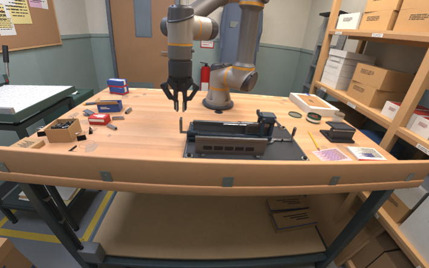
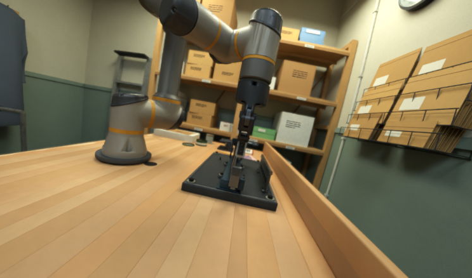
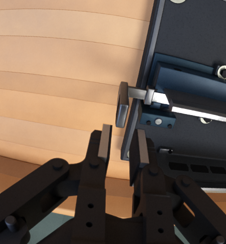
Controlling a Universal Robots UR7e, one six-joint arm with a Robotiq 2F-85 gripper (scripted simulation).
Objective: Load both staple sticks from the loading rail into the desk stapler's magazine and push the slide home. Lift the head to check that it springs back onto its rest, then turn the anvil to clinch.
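Observation:
My gripper [image 1: 180, 107] [image 3: 123, 145] hangs above the left end of the desk stapler [image 1: 231, 129], a little higher than the slide's upright pull tab [image 1: 180, 124] [image 3: 122, 108]. The tab stands out past the left edge of the dark base plate [image 1: 244, 148] on a short bar [image 3: 140, 93]. The loading rail [image 1: 231, 144], a grey slotted bar, runs along the plate's front side. The stapler's blue head block [image 1: 267, 119] sits at the right end. I cannot see any staple stick on the rail. The gripper's fingers are slightly parted and hold nothing.
Behind the stapler stands the robot's base [image 1: 218, 96]. To the left lie small boxes [image 1: 109, 106] and an open carton of clips [image 1: 62, 130]. To the right are a pencil [image 1: 313, 140], a black block [image 1: 338, 130], round tins [image 1: 313, 117] and shelving [image 1: 393, 76].

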